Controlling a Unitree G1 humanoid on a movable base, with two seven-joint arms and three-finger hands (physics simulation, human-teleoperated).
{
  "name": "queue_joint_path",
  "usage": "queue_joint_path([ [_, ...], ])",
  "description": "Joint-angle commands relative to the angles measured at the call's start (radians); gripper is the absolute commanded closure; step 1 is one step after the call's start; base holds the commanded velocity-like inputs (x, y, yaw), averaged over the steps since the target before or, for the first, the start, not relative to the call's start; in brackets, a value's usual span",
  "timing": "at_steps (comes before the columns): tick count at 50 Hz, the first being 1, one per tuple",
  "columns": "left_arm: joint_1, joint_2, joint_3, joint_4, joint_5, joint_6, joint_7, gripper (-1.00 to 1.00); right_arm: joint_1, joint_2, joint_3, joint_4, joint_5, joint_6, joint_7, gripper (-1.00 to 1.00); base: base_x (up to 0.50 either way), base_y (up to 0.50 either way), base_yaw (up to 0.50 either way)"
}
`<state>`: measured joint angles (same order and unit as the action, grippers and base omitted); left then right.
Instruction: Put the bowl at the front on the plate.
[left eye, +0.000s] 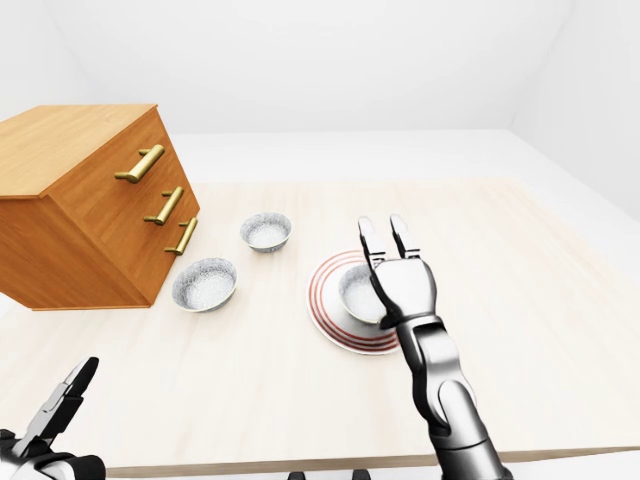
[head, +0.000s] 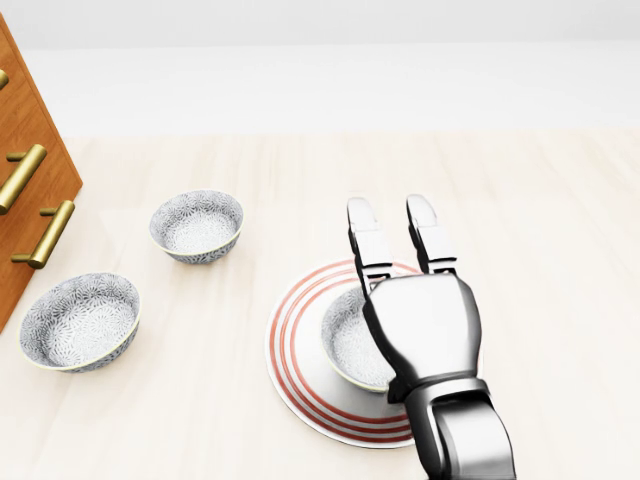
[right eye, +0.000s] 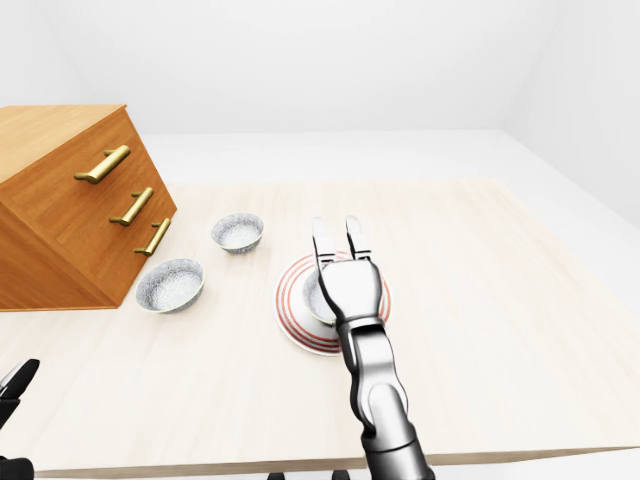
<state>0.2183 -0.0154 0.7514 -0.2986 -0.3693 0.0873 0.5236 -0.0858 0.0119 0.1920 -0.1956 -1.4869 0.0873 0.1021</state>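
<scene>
The patterned grey bowl (head: 347, 346) rests inside the white plate with red rings (head: 296, 345), near its middle. My right hand (head: 390, 208) hovers over the bowl's right side, open, its fingers (head: 366, 240) stretched straight toward the top of the head view and holding nothing. The palm hides the bowl's right half. My left hand (left eye: 66, 398) shows low at the bottom-left corner of the left-eye view, open and empty, far from the plate.
Two more patterned bowls (head: 196, 226) (head: 79, 321) stand left of the plate. A wooden drawer chest with brass handles (left eye: 92, 205) sits at the table's left. The table's near edge (left eye: 300, 464) runs along the bottom of the left-eye view.
</scene>
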Motion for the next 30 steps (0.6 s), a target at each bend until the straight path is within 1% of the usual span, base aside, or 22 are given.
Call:
queue_joint_path([
  [1,-0.001,0.001,0.000,-0.001,0.001,0.000,0.000,-1.00,-0.106,0.033,-0.018,-0.294,-0.153,0.000,0.277,-1.00,0.00,0.00,0.00],
  [2,-0.002,0.001,0.000,0.001,0.001,0.000,0.000,-1.00,-0.120,0.038,-0.025,-0.306,-0.163,0.000,0.297,-1.00,0.00,0.00,0.00],
  [3,-0.005,0.002,-0.002,0.009,0.003,0.000,0.000,-1.00,-0.155,0.044,-0.030,-0.333,-0.189,0.000,0.348,-1.00,0.00,0.00,0.00],
  [9,-0.004,0.003,-0.004,0.014,0.005,0.000,0.000,-1.00,-0.257,0.055,-0.067,-0.370,-0.226,0.000,0.442,-1.00,0.00,0.00,0.00],
  [10,-0.002,0.003,-0.003,0.010,0.003,0.000,0.000,-1.00,-0.295,0.053,-0.075,-0.380,-0.237,0.000,0.477,-1.00,0.00,0.00,0.00],
  [12,-0.001,0.003,-0.002,0.005,0.004,0.000,0.000,-1.00,-0.327,0.053,-0.084,-0.383,-0.242,0.000,0.498,-1.00,0.00,0.00,0.00],
  [13,-0.001,0.002,-0.003,0.007,0.007,0.000,0.000,-1.00,-0.363,0.052,-0.090,-0.391,-0.257,0.000,0.538,-1.00,0.00,0.00,0.00],
  [16,-0.005,0.003,-0.005,0.014,0.011,0.000,0.000,-1.00,-0.433,0.047,-0.106,-0.398,-0.270,0.000,0.590,-1.00,0.00,0.00,0.00],
  [22,-0.008,0.007,-0.012,0.031,0.014,0.000,0.000,-1.00,-0.513,0.029,-0.128,-0.387,-0.274,0.000,0.596,-1.00,0.00,0.00,0.00],
  [25,-0.003,0.007,-0.011,0.024,0.013,0.000,0.000,-1.00,-0.621,0.006,-0.149,-0.335,-0.266,0.000,0.596,-1.00,0.00,0.00,0.00],
  [30,-0.005,0.008,-0.010,0.021,0.014,0.000,0.000,-1.00,-0.693,-0.016,-0.157,-0.289,-0.250,0.000,0.596,-1.00,0.00,0.00,0.00],
])
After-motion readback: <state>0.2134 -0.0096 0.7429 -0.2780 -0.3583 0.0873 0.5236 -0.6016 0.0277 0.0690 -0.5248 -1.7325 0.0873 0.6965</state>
